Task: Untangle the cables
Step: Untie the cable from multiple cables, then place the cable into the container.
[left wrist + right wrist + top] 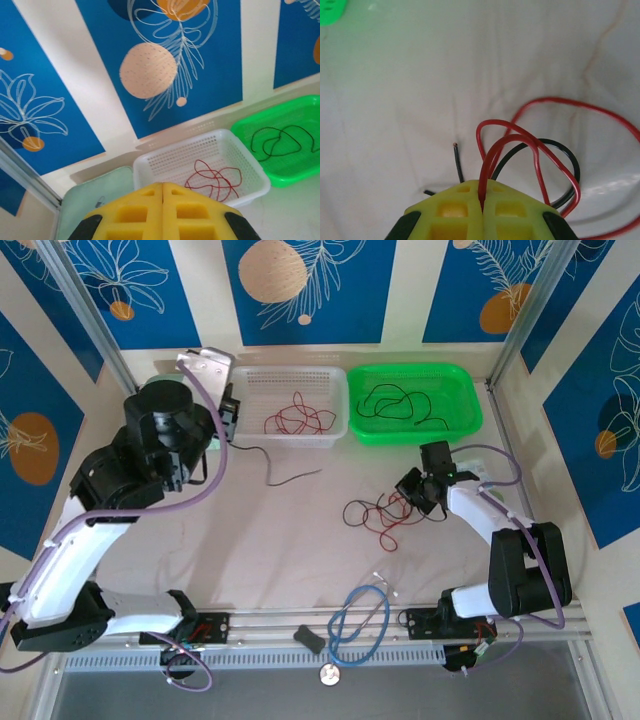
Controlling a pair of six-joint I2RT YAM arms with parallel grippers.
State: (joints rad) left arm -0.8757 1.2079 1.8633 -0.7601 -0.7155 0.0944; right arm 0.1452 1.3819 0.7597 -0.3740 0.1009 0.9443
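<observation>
we have a red cable (298, 418) in the white basket (250, 380) and a black cable (393, 400) in the green basket (415, 367). a tangle (378, 512) is left on the counter (280, 540), our right claw (482, 186) pinched on its red strand (487, 160); left claw (162, 186) closed on a black cable.

No word, number, brand or label can be read anywhere. The blue wall panels (340, 300) carry white line-drawn leaves and tan discs, not writing. The small round metal disc (328, 673) at the table's near edge is too small to read.
</observation>
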